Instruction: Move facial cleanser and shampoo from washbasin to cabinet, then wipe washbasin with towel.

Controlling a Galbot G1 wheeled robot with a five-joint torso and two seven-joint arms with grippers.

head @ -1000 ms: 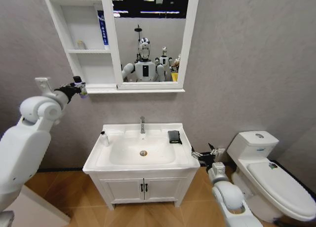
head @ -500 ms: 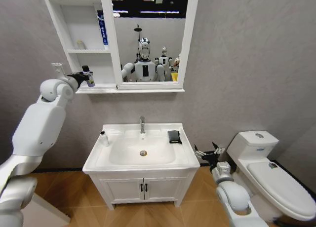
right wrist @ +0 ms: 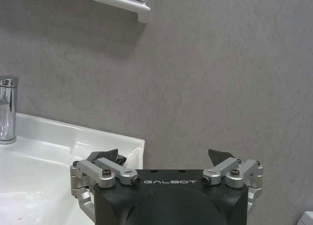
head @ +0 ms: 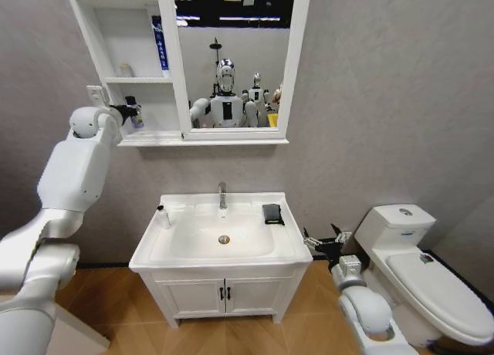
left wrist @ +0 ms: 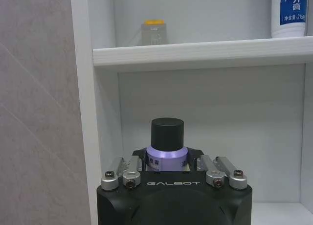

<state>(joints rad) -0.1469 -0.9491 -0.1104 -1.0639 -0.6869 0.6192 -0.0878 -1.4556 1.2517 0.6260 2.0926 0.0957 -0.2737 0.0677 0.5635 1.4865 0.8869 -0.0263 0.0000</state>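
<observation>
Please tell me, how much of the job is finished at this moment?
One bottle has been picked up and carried to the cabinet. In hand: the left gripper holds a purple bottle in the cabinet's lowest shelf. Left: a white bottle stands on the washbasin, the towel lies unused, and the right gripper waits open beside the washbasin.

washbasin [head: 285,235]: white bottle [head: 163,216] on left rim | towel [head: 271,213] on right rim near the back | tap [head: 223,194] at back centre || cabinet [head: 171,77]: middle shelf holds small yellow-capped container [head: 126,69] and blue-labelled tube [head: 160,45] standing at its mirror-side end
</observation>
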